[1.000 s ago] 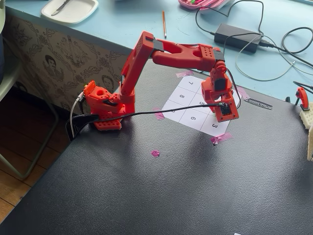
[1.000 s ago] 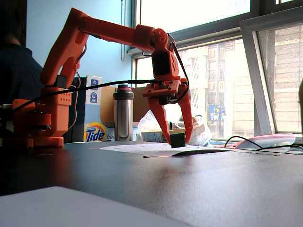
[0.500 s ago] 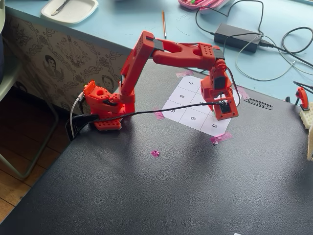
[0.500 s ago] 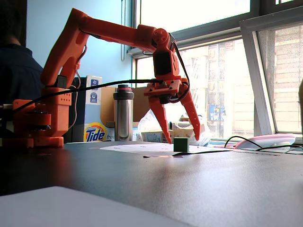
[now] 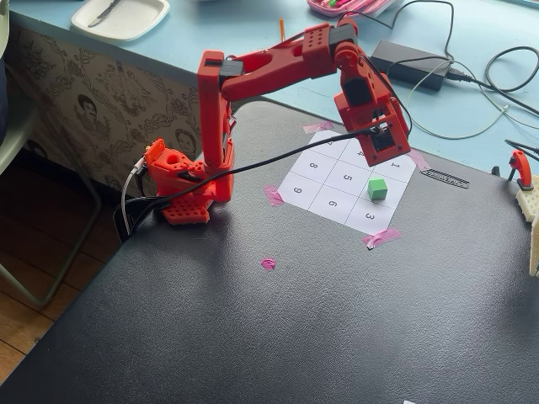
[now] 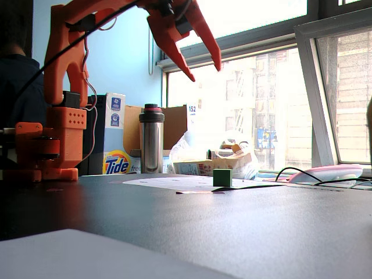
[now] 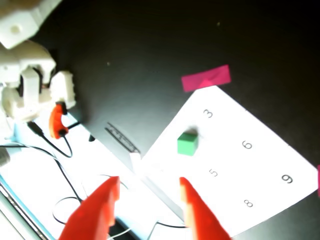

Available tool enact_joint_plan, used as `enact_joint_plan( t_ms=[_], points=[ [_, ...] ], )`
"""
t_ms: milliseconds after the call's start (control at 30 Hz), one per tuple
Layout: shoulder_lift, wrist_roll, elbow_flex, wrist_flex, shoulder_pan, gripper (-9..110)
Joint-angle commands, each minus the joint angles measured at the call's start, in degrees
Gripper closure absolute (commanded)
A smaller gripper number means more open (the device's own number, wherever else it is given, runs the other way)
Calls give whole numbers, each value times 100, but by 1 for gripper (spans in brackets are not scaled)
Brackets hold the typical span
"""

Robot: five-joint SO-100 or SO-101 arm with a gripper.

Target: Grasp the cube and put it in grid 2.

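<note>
One green cube point(image 5: 377, 189) on grid 2 point(image 5: 381, 179), one gripper point(image 6: 203, 67) above, jaws apart and empty.

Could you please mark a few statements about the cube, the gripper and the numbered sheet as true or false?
1. The gripper is raised above the table with its jaws apart. True.
2. The cube is held between the fingers. False: it rests on the numbered sheet, untouched.
3. The cube sits in the cell printed 9. False: it sits between cells 1 and 3.
4. Pink tape holds the sheet's corners. True.
</note>
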Motion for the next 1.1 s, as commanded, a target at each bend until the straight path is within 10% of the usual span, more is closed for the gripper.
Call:
enact_joint_plan(
  t_ms=[0, 1067],
  points=[
    [1011, -123, 185, 369, 457, 84],
    [7260, -334, 9501, -1274, 2566, 90]
  ],
)
